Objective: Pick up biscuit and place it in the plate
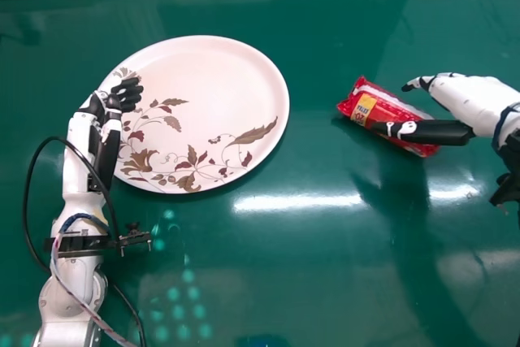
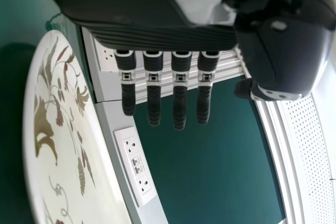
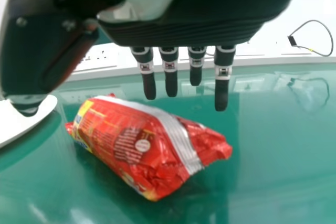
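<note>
Pkt point(image 3: 118, 129): silver seam point(image 3: 181, 141), R wrist vw | L hand point(image 1: 127, 95), R hand point(image 1: 479, 99): fingers apart

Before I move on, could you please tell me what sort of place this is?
Probably a lab or classroom: a wall socket strip, a green board and a robot arm at the table.

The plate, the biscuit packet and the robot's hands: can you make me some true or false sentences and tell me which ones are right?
1. The plate has leaves on it. True.
2. The biscuit packet is mostly blue. False: it is mostly red.
3. The packet lies on the green table. True.
4. The right hand is a tight fist. False: its fingers are straight.
5. The left hand is nearer the plate than the right hand is. True.
</note>
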You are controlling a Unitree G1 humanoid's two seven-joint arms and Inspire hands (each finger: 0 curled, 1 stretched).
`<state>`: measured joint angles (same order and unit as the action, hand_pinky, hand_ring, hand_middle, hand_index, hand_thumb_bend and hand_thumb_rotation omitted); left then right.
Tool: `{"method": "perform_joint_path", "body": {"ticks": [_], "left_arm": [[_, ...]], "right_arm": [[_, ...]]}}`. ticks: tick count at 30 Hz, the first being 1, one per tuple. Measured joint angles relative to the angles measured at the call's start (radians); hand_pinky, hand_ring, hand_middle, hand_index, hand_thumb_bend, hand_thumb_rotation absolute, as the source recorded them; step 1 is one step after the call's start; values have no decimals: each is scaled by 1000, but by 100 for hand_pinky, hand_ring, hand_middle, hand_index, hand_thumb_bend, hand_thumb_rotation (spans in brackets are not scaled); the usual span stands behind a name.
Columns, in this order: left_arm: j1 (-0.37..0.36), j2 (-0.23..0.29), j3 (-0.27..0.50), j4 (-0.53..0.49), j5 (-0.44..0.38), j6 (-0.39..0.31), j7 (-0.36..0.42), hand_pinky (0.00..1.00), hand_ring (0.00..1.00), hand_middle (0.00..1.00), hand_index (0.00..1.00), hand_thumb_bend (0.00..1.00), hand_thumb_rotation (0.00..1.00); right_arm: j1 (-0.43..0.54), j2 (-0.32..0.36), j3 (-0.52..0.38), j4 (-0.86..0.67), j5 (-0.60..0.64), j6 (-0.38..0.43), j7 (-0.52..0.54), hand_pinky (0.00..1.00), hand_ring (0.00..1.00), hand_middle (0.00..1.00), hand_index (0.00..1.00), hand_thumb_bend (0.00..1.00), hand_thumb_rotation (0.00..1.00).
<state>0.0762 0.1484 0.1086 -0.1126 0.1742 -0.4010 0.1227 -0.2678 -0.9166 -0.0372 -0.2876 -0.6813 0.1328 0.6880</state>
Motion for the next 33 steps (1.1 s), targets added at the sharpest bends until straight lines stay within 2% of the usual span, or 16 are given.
{"method": "perform_joint_path", "body": {"ticks": [12,17,26,33], "left_arm": [[0,0,1,1,-1,-3,0,77,75,75,75,29,9],[1,0,1,1,-2,-13,-5,77,75,75,75,29,10],[7,-1,2,-5,-1,-12,-6,76,75,75,75,29,9],[17,-5,4,-14,-2,-9,-6,78,76,76,76,30,8]], "right_arm": [[0,-13,14,3,-18,1,22,75,89,97,94,100,54],[-13,-15,39,51,-18,-1,23,73,88,97,95,100,54],[-115,-19,124,200,-52,-33,5,73,88,96,94,100,54],[-224,-7,199,317,-75,-37,-1,78,89,97,97,100,52]]}}
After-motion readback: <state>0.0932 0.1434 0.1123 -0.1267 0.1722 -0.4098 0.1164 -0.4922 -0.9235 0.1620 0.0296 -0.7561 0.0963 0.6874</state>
